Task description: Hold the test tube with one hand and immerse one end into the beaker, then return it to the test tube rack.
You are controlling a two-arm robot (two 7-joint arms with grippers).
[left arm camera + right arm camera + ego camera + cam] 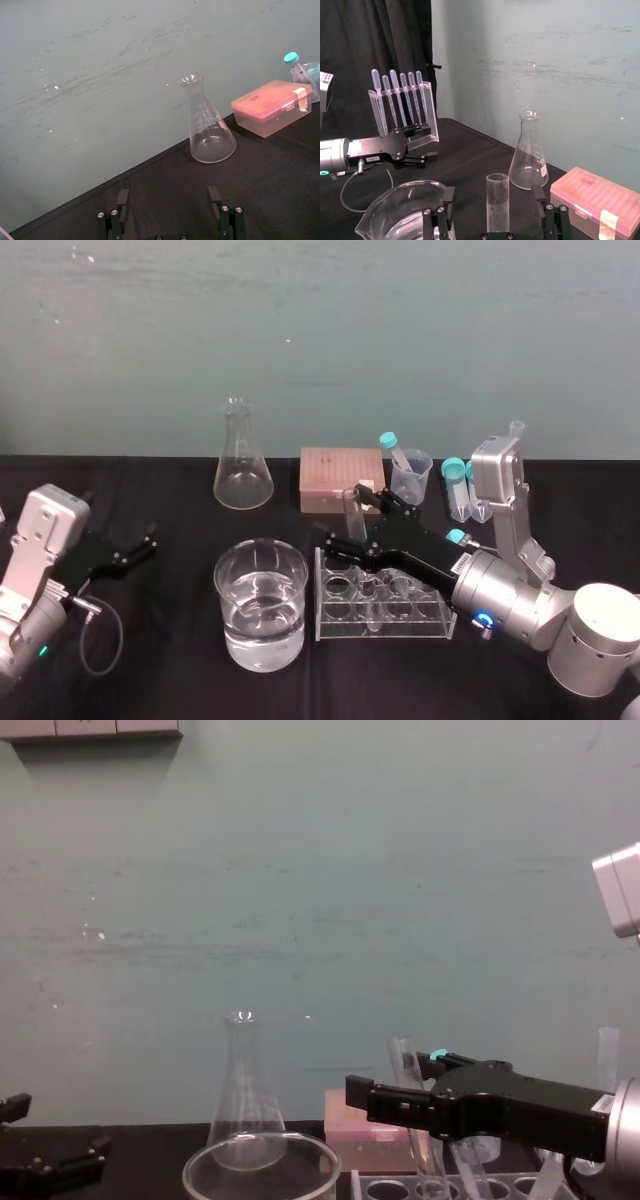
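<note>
Your left gripper (146,540) sits parked near the worktop's left edge, fingers spread and empty. Right of the beaker (228,585), the test tube (497,205) stands near-upright at the test tube rack's (400,628) left end, mouth up. Your right gripper (345,518) straddles it, fingers apart and not touching. This looks like the pickup: close, then lift straight up.

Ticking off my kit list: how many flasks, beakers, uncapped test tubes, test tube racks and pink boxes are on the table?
Conical flask: 1
Beakers: 2
Test tube rack: 1
Uncapped test tube: 1, standing in that rack, between the fingers of the open right gripper
Pink box: 1
Total: 6
Left gripper sits parked at the table's left.
</note>
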